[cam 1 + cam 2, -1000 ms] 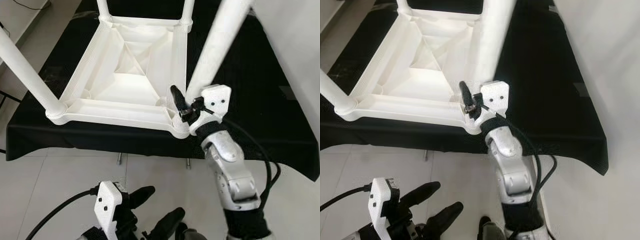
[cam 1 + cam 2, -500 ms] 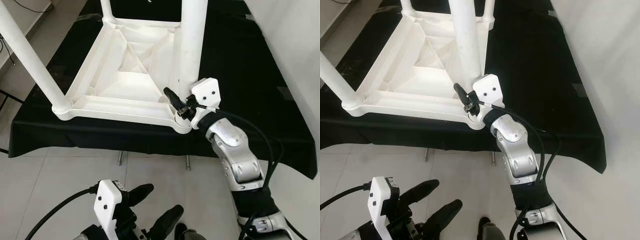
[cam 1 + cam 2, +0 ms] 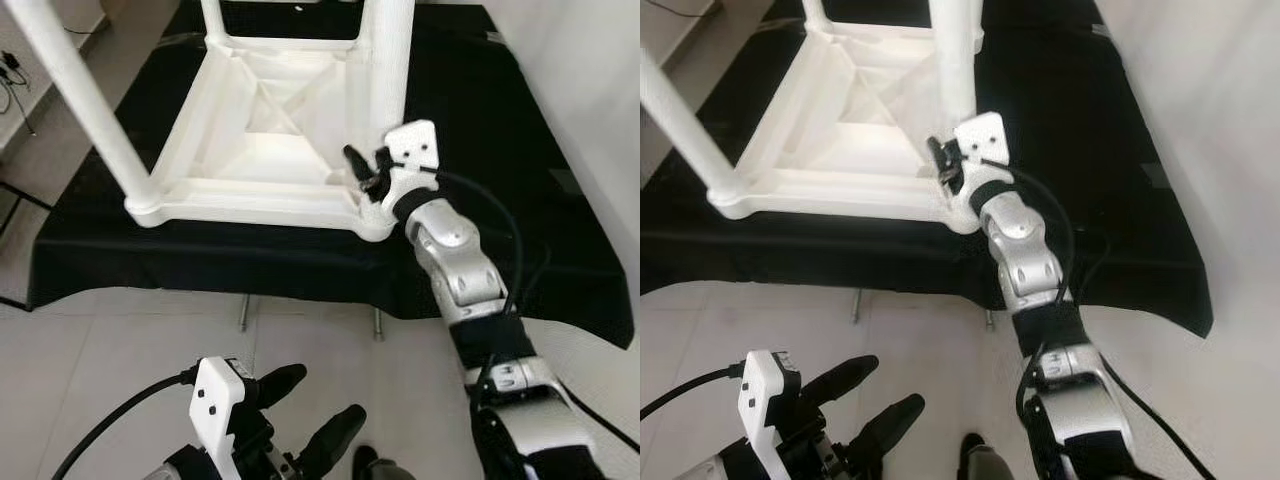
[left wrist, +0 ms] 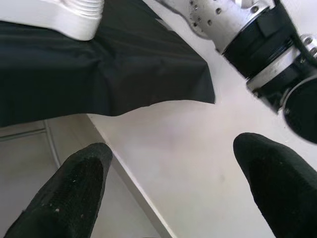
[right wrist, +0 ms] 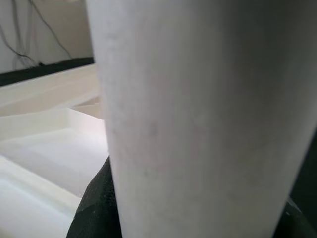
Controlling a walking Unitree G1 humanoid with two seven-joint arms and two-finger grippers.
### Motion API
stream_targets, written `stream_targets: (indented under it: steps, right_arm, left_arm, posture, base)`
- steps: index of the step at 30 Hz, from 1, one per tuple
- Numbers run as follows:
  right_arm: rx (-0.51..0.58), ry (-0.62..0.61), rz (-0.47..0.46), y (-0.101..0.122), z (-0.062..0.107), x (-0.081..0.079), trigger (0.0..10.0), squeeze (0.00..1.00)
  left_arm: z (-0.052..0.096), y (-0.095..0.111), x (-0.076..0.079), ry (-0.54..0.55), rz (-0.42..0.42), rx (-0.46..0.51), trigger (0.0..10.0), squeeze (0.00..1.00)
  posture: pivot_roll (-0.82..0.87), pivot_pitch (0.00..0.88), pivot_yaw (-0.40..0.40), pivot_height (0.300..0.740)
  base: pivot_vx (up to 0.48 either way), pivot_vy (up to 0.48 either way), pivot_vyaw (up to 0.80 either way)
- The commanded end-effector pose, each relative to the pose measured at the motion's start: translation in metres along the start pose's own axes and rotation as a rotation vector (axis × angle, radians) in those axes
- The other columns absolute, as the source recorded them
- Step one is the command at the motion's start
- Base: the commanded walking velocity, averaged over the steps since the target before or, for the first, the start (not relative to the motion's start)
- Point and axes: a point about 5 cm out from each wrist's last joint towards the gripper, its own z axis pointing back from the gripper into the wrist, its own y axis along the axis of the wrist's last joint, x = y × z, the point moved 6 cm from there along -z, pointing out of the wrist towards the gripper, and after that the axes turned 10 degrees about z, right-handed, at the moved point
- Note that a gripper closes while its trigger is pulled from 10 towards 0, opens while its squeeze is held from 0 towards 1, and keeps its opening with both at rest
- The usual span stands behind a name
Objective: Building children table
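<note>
A white plastic children's table (image 3: 255, 130) lies upside down on a counter (image 3: 480, 110) covered with a black cloth, its ribbed underside facing up and its legs standing upward from the corners. The right hand (image 3: 372, 172) reaches up from below to the near right corner of the table, where it grips the base of a white leg (image 3: 392, 60) just above its socket; one black finger (image 3: 356, 163) shows on the inner side of the leg, and in the right wrist view the leg (image 5: 198, 119) stands close between the two black fingers, so the hand is closed on it. That leg stands about upright in the corner. Another leg (image 3: 85, 95) rises at a slant from the near left corner, and two more stand at the far corners. The left hand (image 3: 305, 420) hangs low over the pale tiled floor (image 3: 120, 350) in front of the counter, its two fingers spread apart and holding nothing; the left wrist view shows the two fingertips (image 4: 74, 188) wide apart with the cloth's edge beyond them.
</note>
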Motion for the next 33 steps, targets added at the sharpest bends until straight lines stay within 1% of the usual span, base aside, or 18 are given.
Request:
stream_targets:
  steps: [1, 3, 5, 9, 10, 13, 16, 18, 19, 21, 22, 23, 24, 26, 27, 28, 30, 33]
  right_arm:
    - [-0.050, -0.066, 0.012, -0.015, 0.004, 0.018, 10.0, 0.00]
    - [-0.046, -0.086, -0.014, -0.015, 0.004, 0.028, 10.0, 0.00]
    - [-0.044, -0.087, -0.031, -0.015, 0.004, 0.029, 10.0, 0.00]
    - [0.062, -0.045, -0.276, 0.001, 0.007, 0.029, 10.0, 0.00]
    - [0.062, -0.045, -0.276, 0.001, 0.007, 0.029, 10.0, 0.00]
    - [0.148, 0.051, -0.391, 0.019, 0.015, 0.019, 10.0, 0.00]
    - [0.166, 0.080, -0.378, 0.023, 0.019, 0.015, 10.0, 0.00]
    - [0.178, 0.128, -0.329, 0.024, 0.030, 0.010, 10.0, 0.00]
    - [0.178, 0.128, -0.329, 0.024, 0.030, 0.010, 10.0, 0.00]
    - [0.155, 0.149, -0.325, 0.017, 0.038, 0.010, 10.0, 0.00]
    - [0.155, 0.149, -0.325, 0.017, 0.038, 0.010, 10.0, 0.00]
    - [0.135, 0.163, -0.328, 0.011, 0.041, 0.008, 10.0, 0.00]
    - [0.104, 0.195, -0.316, 0.004, 0.046, -0.001, 10.0, 0.00]
    - [0.104, 0.195, -0.316, 0.004, 0.046, -0.001, 10.0, 0.00]
    - [0.081, 0.225, -0.302, -0.002, 0.051, -0.009, 10.0, 0.00]
    - [0.081, 0.225, -0.302, -0.002, 0.051, -0.009, 10.0, 0.00]
    - [0.020, 0.279, -0.307, -0.014, 0.065, -0.029, 10.0, 0.00]
    - [-0.015, 0.287, -0.335, -0.021, 0.070, -0.035, 10.0, 0.00]
  left_arm:
    - [0.001, -0.004, -0.003, 0.009, 0.010, -0.008, 10.0, 0.00]
    - [-0.001, -0.004, -0.005, 0.011, 0.004, -0.001, 10.0, 0.00]
    - [-0.002, -0.003, -0.006, 0.011, 0.002, 0.001, 10.0, 0.00]
    - [-0.005, -0.003, -0.018, 0.045, 0.016, 0.015, 10.0, 0.00]
    - [-0.005, -0.003, -0.018, 0.045, 0.016, 0.015, 10.0, 0.00]
    - [-0.006, -0.006, -0.029, 0.076, 0.026, -0.003, 10.0, 0.00]
    - [-0.007, -0.004, -0.035, 0.099, 0.023, 0.004, 10.0, 0.00]
    - [-0.010, 0.006, -0.054, 0.187, -0.050, 0.046, 10.0, 0.00]
    - [-0.010, 0.006, -0.054, 0.187, -0.050, 0.046, 10.0, 0.00]
    - [-0.011, 0.024, -0.072, 0.278, -0.138, 0.114, 10.0, 0.00]
    - [-0.011, 0.024, -0.072, 0.278, -0.138, 0.114, 10.0, 0.00]
    - [-0.012, 0.031, -0.080, 0.316, -0.164, 0.139, 10.0, 0.00]
    - [-0.012, 0.037, -0.085, 0.345, -0.187, 0.162, 10.0, 0.00]
    - [-0.012, 0.037, -0.085, 0.345, -0.187, 0.162, 10.0, 0.00]
    - [-0.011, 0.040, -0.088, 0.362, -0.195, 0.175, 10.0, 0.00]
    - [-0.011, 0.040, -0.088, 0.362, -0.195, 0.175, 10.0, 0.00]
    - [-0.004, 0.041, -0.094, 0.396, -0.178, 0.193, 10.0, 0.00]
    - [0.000, 0.039, -0.094, 0.401, -0.164, 0.197, 10.0, 0.00]
  posture:
    - [0.02, 0.296, -0.028, 0.740]
    - [0.01, 0.277, -0.034, 0.740]
    - [0.01, 0.277, -0.034, 0.740]
    - [0.01, 0.231, -0.047, 0.740]
    - [0.01, 0.231, -0.047, 0.740]
    - [0.01, 0.203, -0.046, 0.740]
    - [0.01, 0.183, -0.047, 0.740]
    - [0.00, 0.152, -0.053, 0.740]
    - [0.00, 0.152, -0.053, 0.740]
    - [0.00, 0.128, -0.062, 0.740]
    - [0.00, 0.128, -0.062, 0.740]
    - [0.00, 0.114, -0.066, 0.740]
    - [0.01, 0.101, -0.069, 0.740]
    - [0.01, 0.101, -0.069, 0.740]
    - [0.01, 0.098, -0.069, 0.740]
    - [0.01, 0.098, -0.069, 0.740]
    - [0.01, 0.081, -0.068, 0.740]
    - [0.01, 0.075, -0.063, 0.740]
  base:
    - [0.000, 0.000, 0.00]
    - [0.000, 0.000, 0.00]
    - [0.000, 0.000, 0.00]
    - [0.000, 0.000, 0.00]
    - [0.000, 0.000, 0.00]
    - [0.000, 0.000, 0.00]
    - [0.000, 0.000, 0.00]
    - [0.000, 0.000, 0.00]
    - [0.000, 0.000, 0.00]
    - [0.000, 0.000, 0.00]
    - [0.000, 0.000, 0.00]
    - [0.000, 0.000, 0.00]
    - [0.000, 0.000, 0.00]
    - [0.000, 0.000, 0.00]
    - [0.000, 0.000, 0.00]
    - [0.000, 0.000, 0.00]
    - [0.000, 0.000, 0.00]
    - [0.223, 0.000, -0.53]
